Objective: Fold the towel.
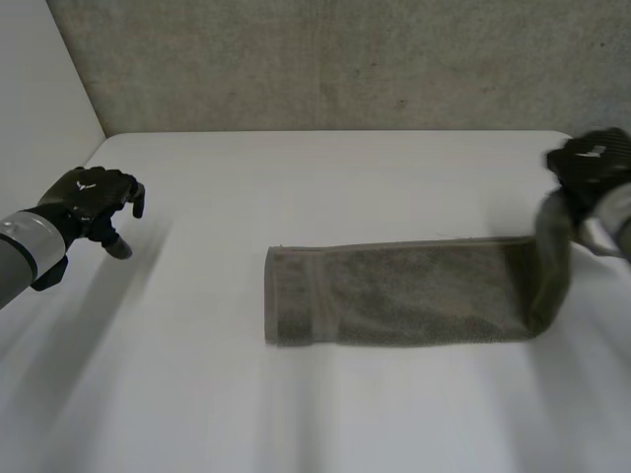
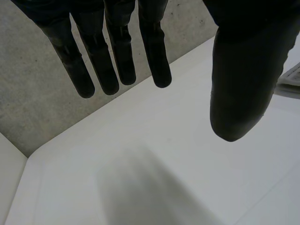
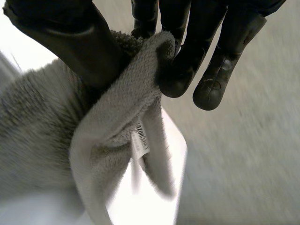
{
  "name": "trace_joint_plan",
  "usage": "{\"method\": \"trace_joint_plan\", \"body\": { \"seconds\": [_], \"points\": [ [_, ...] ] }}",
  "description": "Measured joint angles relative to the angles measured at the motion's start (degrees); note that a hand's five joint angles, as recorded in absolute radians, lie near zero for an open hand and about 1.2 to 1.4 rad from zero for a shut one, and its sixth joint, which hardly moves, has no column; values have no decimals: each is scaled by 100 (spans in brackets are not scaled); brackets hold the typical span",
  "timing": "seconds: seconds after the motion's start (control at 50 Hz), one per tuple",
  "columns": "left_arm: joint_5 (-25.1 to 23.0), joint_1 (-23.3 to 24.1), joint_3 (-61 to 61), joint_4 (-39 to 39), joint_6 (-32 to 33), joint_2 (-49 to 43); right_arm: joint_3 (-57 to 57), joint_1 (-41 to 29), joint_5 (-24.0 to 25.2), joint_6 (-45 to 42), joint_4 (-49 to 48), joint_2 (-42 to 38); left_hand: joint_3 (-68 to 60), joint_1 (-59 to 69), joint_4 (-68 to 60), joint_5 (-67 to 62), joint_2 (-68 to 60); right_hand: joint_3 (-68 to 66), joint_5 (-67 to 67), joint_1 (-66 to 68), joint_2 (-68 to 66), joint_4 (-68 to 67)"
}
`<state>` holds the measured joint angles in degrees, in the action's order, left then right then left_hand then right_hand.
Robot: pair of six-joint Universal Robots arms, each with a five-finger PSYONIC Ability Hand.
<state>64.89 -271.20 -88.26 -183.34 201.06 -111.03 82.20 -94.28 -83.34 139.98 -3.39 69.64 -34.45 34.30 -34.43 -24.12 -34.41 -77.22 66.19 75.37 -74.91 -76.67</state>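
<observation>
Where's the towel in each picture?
Head view: the towel lies across the white table, its right end lifted by the right robot hand.
Left wrist view: a grey sliver beside the left robot hand's thumb, perhaps its end.
Right wrist view: pinched between the right robot hand's thumb and fingers, hanging down.
Shared landmark: the white table.

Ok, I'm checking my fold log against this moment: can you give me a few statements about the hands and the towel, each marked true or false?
1. The right hand pinches one end of the towel between thumb and fingers. True.
2. The left hand grips the towel's other end. False: it is open, apart from the towel, over bare table.
3. The towel lies wholly flat. False: the end at the right hand is lifted off the table.
4. A small label hangs from the towel below the right hand's fingertips. True.
</observation>
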Motion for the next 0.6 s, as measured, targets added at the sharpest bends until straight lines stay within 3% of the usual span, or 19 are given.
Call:
{"method": "trace_joint_plan", "body": {
  "seconds": [0.12, 0.22, 0.4, 0.46, 0.48, 0.54, 0.6],
  "points": [
    [5, 8, -42, 0, -5, 52, -72, -1941, -363, 150, -463, -104, 0, 0, 0, 5, 0, -6, 0, 14, -49, -15],
    [6, 24, -86, 0, -5, 110, -229, -3596, -504, -8, -956, -676, 0, 0, 0, 6, 0, -7, 2, 15, -49, -16],
    [6, 108, -99, 0, -5, 144, -800, -4559, -511, -713, -984, -1875, 0, 0, 0, 10, 0, -4, -1, 15, -48, -15],
    [5, 151, -101, 0, -5, 143, -919, -4605, -511, -887, -872, -2052, 0, 0, 0, 10, 0, 1708, -1786, -1793, 1808, 1718],
    [5, 178, -101, 0, -5, 143, -973, -4613, -508, -970, -789, -2107, 0, -1, 0, 10, 0, 3079, -3222, -3084, 3108, 3093],
    [6, 231, -98, -1, -5, 141, -1007, -4599, -500, -1047, -645, -2093, 0, -1, 0, 10, 0, 5676, -5781, -5589, 5635, 5598],
    [6, 298, -93, -9, -6, 140, -921, -4555, -448, -980, -580, -1841, 0, -1, 0, 11, 0, 6269, -6247, -6106, 6075, 6197]
  ]
}}
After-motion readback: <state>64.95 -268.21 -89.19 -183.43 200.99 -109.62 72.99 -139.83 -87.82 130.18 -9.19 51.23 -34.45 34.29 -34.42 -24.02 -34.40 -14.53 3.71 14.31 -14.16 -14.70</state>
